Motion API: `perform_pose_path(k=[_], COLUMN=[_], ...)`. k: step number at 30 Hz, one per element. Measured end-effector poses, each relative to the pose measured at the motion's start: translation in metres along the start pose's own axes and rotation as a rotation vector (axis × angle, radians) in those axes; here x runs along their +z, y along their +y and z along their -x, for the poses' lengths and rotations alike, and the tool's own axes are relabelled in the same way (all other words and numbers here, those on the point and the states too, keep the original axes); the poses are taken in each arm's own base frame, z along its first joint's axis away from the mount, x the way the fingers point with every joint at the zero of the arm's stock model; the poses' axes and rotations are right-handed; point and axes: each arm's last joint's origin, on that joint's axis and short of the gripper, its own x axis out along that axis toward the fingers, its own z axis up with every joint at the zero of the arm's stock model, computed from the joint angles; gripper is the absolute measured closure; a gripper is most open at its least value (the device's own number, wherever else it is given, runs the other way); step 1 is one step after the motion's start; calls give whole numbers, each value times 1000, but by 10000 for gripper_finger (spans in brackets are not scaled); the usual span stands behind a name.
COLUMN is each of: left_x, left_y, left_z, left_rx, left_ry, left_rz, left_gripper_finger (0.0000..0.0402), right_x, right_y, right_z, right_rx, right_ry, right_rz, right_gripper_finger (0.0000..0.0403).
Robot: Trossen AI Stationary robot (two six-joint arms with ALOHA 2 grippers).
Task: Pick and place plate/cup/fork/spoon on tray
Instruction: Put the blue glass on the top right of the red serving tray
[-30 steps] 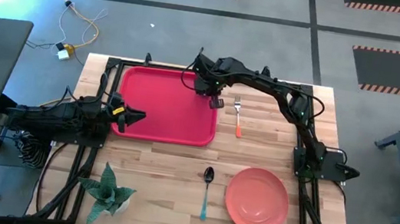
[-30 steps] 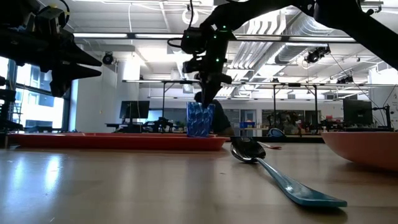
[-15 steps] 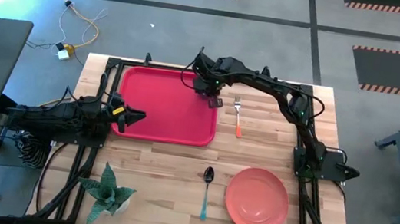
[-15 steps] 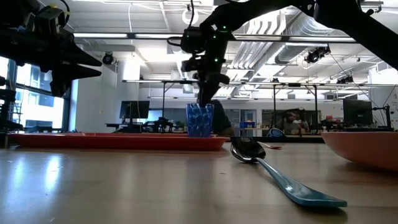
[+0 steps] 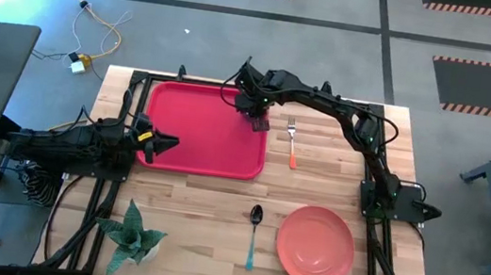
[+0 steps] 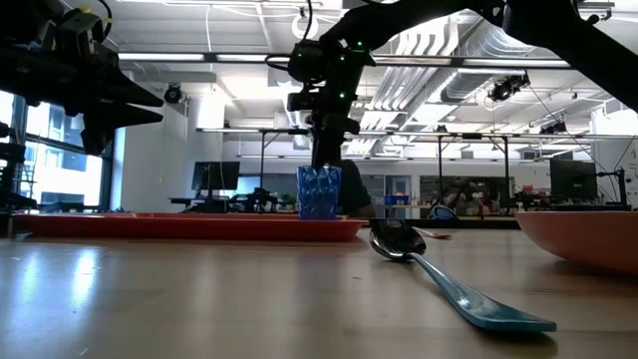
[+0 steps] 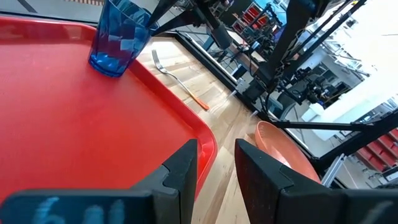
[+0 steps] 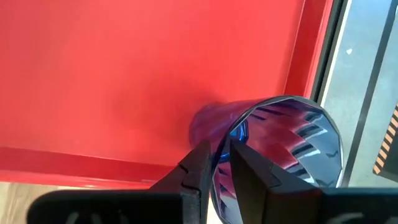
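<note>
You see cup (image 7: 118, 36) upright on tray (image 5: 199, 131) corner | fork (image 5: 292, 140), spoon (image 5: 253, 233), plate (image 5: 315, 246) on table

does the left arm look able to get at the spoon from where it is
Probably yes. The left gripper hangs over the tray near its left edge, jaws apart and empty, and bare table lies between it and the spoon. The reach itself looks long.

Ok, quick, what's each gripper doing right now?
Left gripper: open, empty, by the tray's left edge.
Right gripper: just let go of the cup's rim, jaws slightly apart around it; cup standing on the tray.
</note>
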Motion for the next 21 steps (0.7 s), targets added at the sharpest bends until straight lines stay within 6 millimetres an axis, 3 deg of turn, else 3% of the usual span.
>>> perform_pose_path(k=[15, 21], left_x=[0, 0], left_y=[0, 0], left_z=[0, 0], left_rx=[1, 1], left_ry=[0, 0], left_rz=[-2, -2], left_gripper_finger=[304, 304], right_x=[5, 12], right_y=[0, -7], right_z=[1, 16], right_rx=[-22, -99], right_ry=[-28, -43], right_rz=[-41, -63], right_gripper_finger=[350, 350])
